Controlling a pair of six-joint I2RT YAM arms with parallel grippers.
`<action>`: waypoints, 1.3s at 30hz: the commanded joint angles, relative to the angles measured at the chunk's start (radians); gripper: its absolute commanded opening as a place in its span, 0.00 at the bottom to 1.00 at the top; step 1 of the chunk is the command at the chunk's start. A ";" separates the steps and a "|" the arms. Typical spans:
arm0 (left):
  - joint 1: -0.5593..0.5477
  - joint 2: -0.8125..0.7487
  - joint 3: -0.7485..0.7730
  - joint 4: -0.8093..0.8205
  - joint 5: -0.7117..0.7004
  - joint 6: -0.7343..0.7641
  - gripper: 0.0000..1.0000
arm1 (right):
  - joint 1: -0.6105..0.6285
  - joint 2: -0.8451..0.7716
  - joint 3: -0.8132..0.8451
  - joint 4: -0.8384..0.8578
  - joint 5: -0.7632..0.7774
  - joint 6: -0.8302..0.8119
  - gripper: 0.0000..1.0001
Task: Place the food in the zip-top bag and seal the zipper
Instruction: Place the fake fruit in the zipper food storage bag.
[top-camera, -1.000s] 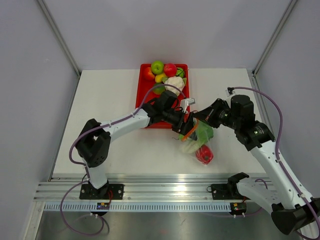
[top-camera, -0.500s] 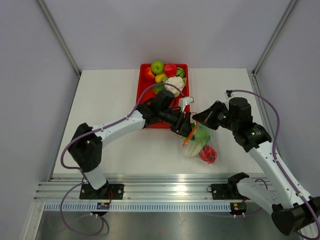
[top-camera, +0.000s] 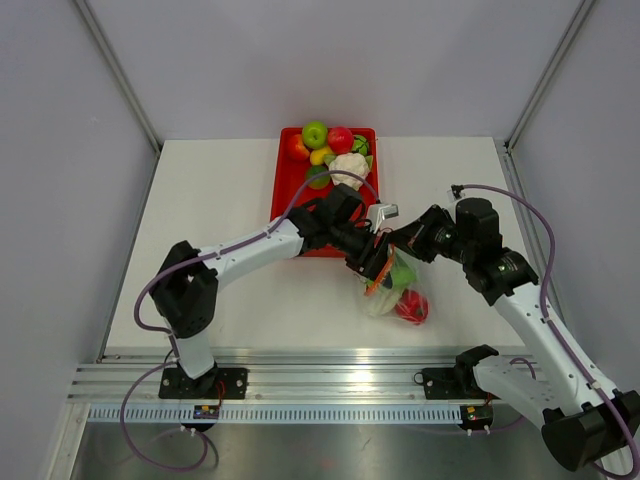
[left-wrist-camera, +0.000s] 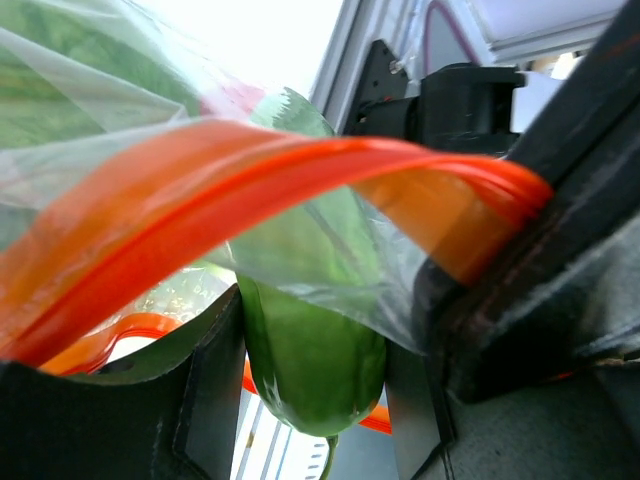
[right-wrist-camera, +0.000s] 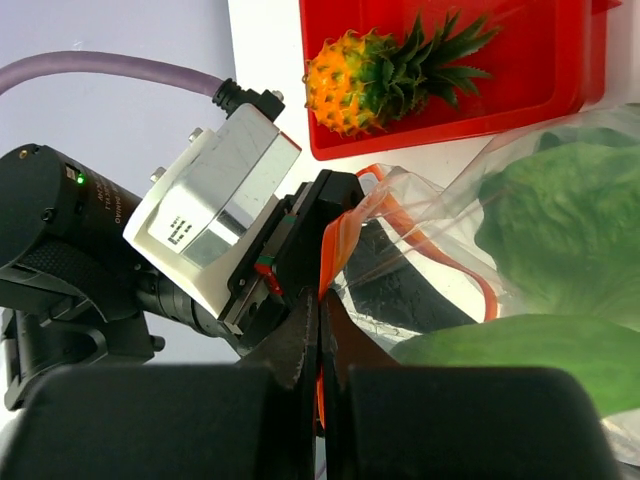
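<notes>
The clear zip-top bag (top-camera: 385, 298) lies in front of the red tray, holding the leafy lettuce (top-camera: 403, 272) and the red tomato (top-camera: 411, 307). My left gripper (left-wrist-camera: 318, 335) is shut on the green cucumber piece (left-wrist-camera: 310, 385) at the bag's mouth. The piece's far end runs under the clear film, and the orange-red zipper (left-wrist-camera: 250, 190) arches over it. My right gripper (right-wrist-camera: 321, 312) is shut on the zipper (right-wrist-camera: 340, 235) at the bag's edge, lifting it. In the top view both grippers, left (top-camera: 378, 265) and right (top-camera: 398, 247), meet at the bag's upper edge.
The red tray (top-camera: 283, 185) at the back centre holds a white cauliflower (top-camera: 350, 165), a green apple (top-camera: 315, 133) and other toy fruit. An orange pineapple (right-wrist-camera: 370, 70) lies in the tray close to the bag. The left arm stretches across the tray's front corner.
My left gripper has narrowed onto the cucumber piece and pushed slightly toward the bag. The bag and its contents shifted a little. The right gripper stayed pinched on the zipper.
</notes>
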 joint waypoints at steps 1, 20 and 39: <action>-0.025 0.048 0.067 -0.080 -0.065 0.061 0.00 | 0.013 -0.034 0.027 0.130 -0.097 0.045 0.00; -0.030 -0.068 0.069 -0.161 -0.189 0.079 0.81 | 0.013 -0.062 0.018 0.135 -0.091 0.061 0.00; -0.030 -0.233 -0.017 -0.224 -0.298 0.127 0.99 | 0.013 -0.093 -0.005 0.112 -0.076 0.065 0.00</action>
